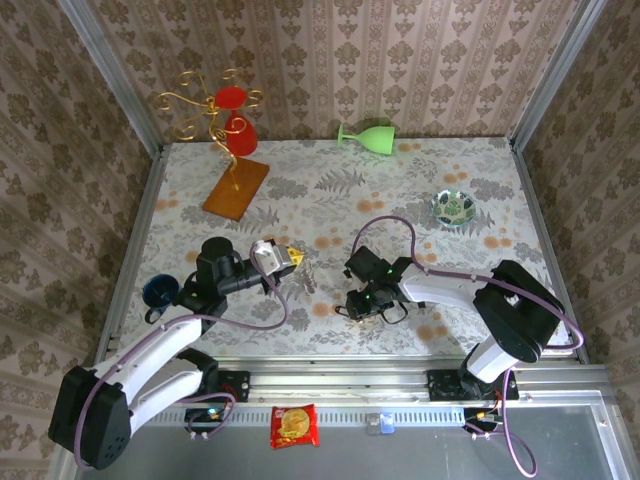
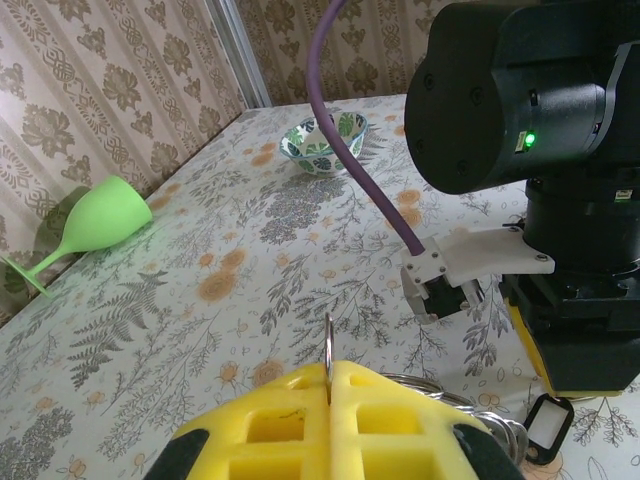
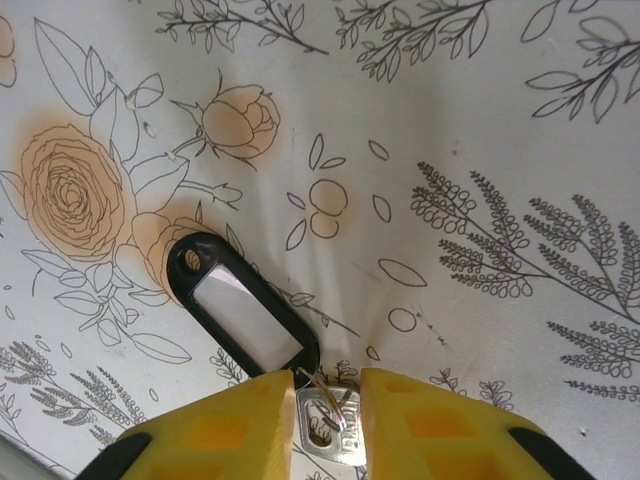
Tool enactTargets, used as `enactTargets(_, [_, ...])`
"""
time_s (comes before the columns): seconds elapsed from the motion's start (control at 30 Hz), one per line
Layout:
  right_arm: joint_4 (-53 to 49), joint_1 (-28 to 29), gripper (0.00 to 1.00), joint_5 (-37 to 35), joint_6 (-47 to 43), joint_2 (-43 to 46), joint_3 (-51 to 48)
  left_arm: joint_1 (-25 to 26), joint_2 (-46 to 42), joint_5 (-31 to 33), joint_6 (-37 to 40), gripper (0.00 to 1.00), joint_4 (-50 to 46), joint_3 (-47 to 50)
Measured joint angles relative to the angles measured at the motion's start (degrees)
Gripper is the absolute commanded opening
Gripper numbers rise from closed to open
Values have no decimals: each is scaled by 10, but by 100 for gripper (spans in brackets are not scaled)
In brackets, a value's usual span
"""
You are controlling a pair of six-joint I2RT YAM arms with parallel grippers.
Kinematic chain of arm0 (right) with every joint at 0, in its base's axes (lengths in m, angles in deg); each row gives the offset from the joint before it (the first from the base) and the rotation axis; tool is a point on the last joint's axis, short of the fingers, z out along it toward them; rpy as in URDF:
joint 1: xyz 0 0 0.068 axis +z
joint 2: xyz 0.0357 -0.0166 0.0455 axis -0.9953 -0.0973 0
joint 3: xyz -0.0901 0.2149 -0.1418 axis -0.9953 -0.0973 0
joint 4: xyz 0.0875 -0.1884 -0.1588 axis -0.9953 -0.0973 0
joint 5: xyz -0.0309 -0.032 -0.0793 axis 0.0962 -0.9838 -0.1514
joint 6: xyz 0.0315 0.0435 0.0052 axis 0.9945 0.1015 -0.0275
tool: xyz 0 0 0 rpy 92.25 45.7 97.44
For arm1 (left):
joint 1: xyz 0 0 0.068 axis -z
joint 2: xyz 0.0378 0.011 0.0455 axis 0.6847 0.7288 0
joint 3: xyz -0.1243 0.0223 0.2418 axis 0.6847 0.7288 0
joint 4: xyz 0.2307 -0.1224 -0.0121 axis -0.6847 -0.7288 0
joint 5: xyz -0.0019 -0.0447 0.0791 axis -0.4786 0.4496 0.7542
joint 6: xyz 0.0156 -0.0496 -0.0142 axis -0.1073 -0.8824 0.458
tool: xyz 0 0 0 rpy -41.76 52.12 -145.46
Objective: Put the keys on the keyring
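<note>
My left gripper (image 1: 293, 257) hovers over the table's middle left. Its yellow fingers (image 2: 400, 420) are shut on a thin metal ring, the keyring (image 2: 329, 340), which stands edge-on between them. More metal loops (image 2: 478, 405) show behind its right finger. My right gripper (image 1: 362, 308) points down at the cloth just right of it. In the right wrist view a silver key (image 3: 335, 437) lies flat between the right gripper's (image 3: 330, 378) yellow fingers, which are still closing on it. A small ring links that key to a black tag with a white label (image 3: 245, 300), also seen as the black tag (image 2: 548, 420).
A green wine glass (image 1: 368, 135) lies on its side at the back. A patterned dish (image 1: 453, 207) sits back right. A gold stand with red cups (image 1: 228, 115) rises from a wooden base (image 1: 236, 187) back left. A dark blue cup (image 1: 158, 292) is near the left edge.
</note>
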Motion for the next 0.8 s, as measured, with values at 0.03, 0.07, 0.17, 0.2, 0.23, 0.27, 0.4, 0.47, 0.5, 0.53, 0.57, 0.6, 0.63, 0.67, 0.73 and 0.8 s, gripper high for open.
enactTargets(0.03, [0,0,21,1,-1,0,0,0,0,0,0,0,0,0])
enactTargets(0.07, [0,1,21,1,-1,0,0,0,0,0,0,0,0,0])
enactTargets(0.17, [0,2,17,5,-1,0,0,0,0,-1,0,0,0,0])
enactTargets(0.2, [0,2,16,6,-2,0,0,0,0,-1,0,0,0,0])
enactTargets(0.23, [0,3,15,8,-3,0,0,0,0,-1,0,0,0,0])
enactTargets(0.27, [0,3,14,9,-4,0,0,0,0,-1,0,0,0,0])
enactTargets(0.4, [0,4,7,10,-7,0,0,0,0,-1,0,0,0,0])
enactTargets(0.47, [-1,5,2,11,-9,0,0,0,0,-1,0,0,0,0])
enactTargets(0.5, [-1,5,0,11,-8,0,1,0,0,-1,0,0,0,0])
enactTargets(0.53, [-2,5,0,11,-9,0,2,0,0,-1,0,0,0,0])
enactTargets(0.57, [-2,5,0,11,-9,1,3,0,0,-1,0,0,0,0])
enactTargets(0.6, [-3,5,0,11,-9,3,3,0,0,-1,0,0,0,0])
enactTargets(0.63, [-5,5,0,11,-10,6,3,0,0,-1,0,0,0,0])
enactTargets(0.67, [-8,5,0,10,-11,14,3,0,0,-1,0,0,0,0])
enactTargets(0.73, [-11,7,0,8,-17,36,3,0,0,0,0,0,0,0])
enactTargets(0.8, [-9,9,0,6,-30,77,3,0,0,0,-3,0,0,0])
